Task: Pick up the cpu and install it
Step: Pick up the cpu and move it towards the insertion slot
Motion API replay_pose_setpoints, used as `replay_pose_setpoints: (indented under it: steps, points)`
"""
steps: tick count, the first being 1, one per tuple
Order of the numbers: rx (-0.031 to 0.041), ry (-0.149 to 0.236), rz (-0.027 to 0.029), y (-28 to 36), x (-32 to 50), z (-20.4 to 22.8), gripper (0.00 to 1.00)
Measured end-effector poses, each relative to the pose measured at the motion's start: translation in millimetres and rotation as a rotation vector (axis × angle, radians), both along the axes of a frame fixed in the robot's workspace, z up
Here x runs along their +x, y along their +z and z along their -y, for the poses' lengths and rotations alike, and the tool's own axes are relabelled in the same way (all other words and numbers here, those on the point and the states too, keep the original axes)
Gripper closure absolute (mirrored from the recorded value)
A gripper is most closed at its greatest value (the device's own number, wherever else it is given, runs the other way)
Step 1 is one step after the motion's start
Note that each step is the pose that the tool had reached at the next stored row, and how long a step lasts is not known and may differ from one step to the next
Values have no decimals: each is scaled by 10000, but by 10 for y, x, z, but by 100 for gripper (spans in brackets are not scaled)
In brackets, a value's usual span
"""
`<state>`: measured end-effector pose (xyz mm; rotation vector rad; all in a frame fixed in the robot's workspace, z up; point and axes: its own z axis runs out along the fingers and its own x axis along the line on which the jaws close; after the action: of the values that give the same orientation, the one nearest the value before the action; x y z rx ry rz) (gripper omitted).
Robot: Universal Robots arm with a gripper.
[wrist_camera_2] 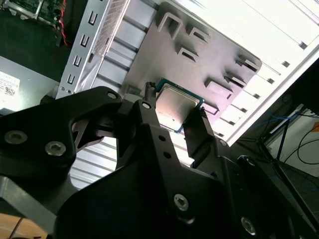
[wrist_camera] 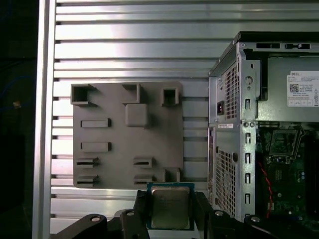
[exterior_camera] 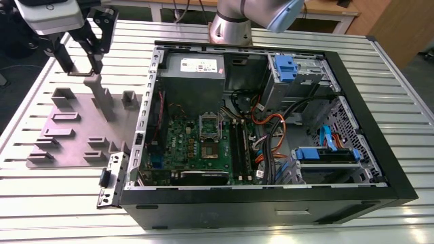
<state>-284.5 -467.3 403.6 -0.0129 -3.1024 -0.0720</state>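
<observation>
Pinching the cpu (wrist_camera: 170,206) by two opposite edges, the gripper (wrist_camera: 170,199) is clenched on it, a finger (wrist_camera: 142,211) pressed against each side and the silver lid facing the camera in both wrist views. I judge the chip light, stiff and thin. Its smooth metal lid and narrow rim could slide in the pads, and its underside is probably delicate, so the bare edges look like the right place to hold it, as here. The first wrist view looks straight onto the lid, with the grey fixture plate (wrist_camera: 114,134) behind it and the open computer case (wrist_camera: 234,124) to the right, its socket (wrist_camera: 281,144) bare. The second wrist view gives a slanted look, where the cpu (wrist_camera_2: 179,104) sits clear of the plate (wrist_camera_2: 199,55) and of the slatted table (wrist_camera_2: 259,30). The exterior view places the gripper (exterior_camera: 81,63) at the far left of the exterior view, near the plate's far edge (exterior_camera: 81,96) and well apart from the socket (exterior_camera: 210,124) in the case's middle.
</observation>
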Motion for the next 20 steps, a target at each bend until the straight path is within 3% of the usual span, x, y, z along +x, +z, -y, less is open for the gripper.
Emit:
replay_pose_setpoints:
  steps: [2, 9, 20]
  points:
    - [0, -1, 0, -1, 38, 2, 53]
    - [0, -34, 0, -6, 61, 92, 53]
    - [0, -35, 0, -7, 74, 94, 53]
